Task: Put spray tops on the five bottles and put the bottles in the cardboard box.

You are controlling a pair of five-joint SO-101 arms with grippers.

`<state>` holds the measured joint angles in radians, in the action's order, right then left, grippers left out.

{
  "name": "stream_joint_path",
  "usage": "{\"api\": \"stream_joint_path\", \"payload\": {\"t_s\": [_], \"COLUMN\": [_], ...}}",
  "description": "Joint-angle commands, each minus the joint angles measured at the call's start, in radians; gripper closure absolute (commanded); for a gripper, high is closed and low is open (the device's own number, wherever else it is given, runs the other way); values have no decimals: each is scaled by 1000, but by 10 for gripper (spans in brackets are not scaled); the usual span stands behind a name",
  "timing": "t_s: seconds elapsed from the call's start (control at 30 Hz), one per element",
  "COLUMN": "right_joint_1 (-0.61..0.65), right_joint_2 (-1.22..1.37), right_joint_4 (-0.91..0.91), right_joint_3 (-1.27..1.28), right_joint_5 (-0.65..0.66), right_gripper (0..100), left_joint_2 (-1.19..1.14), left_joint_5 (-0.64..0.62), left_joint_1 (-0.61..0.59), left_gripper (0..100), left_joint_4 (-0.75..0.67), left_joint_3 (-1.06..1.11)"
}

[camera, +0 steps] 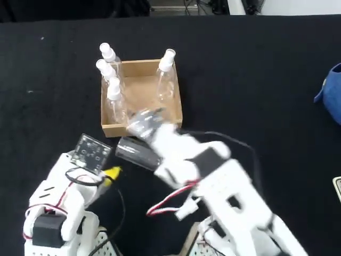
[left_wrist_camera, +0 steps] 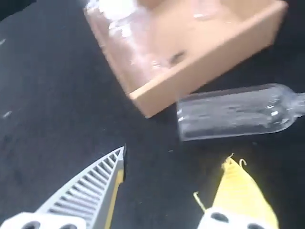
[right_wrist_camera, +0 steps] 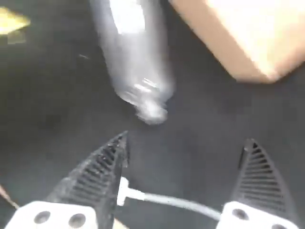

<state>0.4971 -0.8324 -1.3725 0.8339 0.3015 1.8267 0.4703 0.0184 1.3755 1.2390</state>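
**Box** [camera: 141, 93]: cardboard, open-topped. It was set on the black worktop [camera: 256, 80], at 12 o'clock of the two arms in the high view.

**Topped bottles** [camera: 165, 85]: four, clear. They were stood inside the box, each fitted with a white spray top [camera: 168, 55]. Three were ranged along the 9 o'clock wall and the fourth was placed in the 1 o'clock corner.

**Bare bottle** [camera: 134, 150]: the fifth, clear. It was laid on its side on the worktop outside the box, just beside the 6 o'clock wall. Whether wall and bottle touched could not be told. Its neck [left_wrist_camera: 299, 102] was left uncapped.

**Left gripper** [left_wrist_camera: 176, 155]: about half open, with nothing held. One finger was seen to be grey and ribbed, the other yellow. It was positioned at 7 o'clock of the bare bottle, near it but apart.

**Right gripper** [right_wrist_camera: 186, 143]: spread wide, with nothing held. Its black ribbed fingers [right_wrist_camera: 107, 164] were pointed toward the bare bottle's neck and kept apart from it. A white cable [right_wrist_camera: 171, 200] was seen crossing between the finger bases.

**Right arm** [camera: 213, 170]: white. In the high view it was stretched from 5 o'clock toward the box, and the bare bottle's 3 o'clock end was covered by it.

**Blue object** [camera: 331, 98]: partly seen at the worktop's 3 o'clock edge, well apart from the box.
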Motion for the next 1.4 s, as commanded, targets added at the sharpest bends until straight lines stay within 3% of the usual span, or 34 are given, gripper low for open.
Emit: {"api": "stream_joint_path", "payload": {"t_s": [0.0,0.17,0.37,0.67,0.97,1.37], "right_joint_1": [-230,-460,-572,-586,-586,-586], "right_joint_2": [-165,-294,-338,-337,-337,-344], "right_joint_4": [-124,-190,-173,-153,-153,-157], "right_joint_3": [-56,-25,36,56,59,59], "right_joint_5": [83,190,233,233,230,232], "right_gripper": [677,677,677,677,677,677], "left_joint_2": [-40,-227,-516,-677,-875,-931], "left_joint_5": [6,-18,-115,-339,-419,-420], "left_joint_1": [151,196,234,323,332,297], "left_gripper": [802,802,802,802,802,802], "left_joint_4": [-18,-204,-425,-608,-829,-832], "left_joint_3": [-58,-64,-71,-104,-45,64]}}
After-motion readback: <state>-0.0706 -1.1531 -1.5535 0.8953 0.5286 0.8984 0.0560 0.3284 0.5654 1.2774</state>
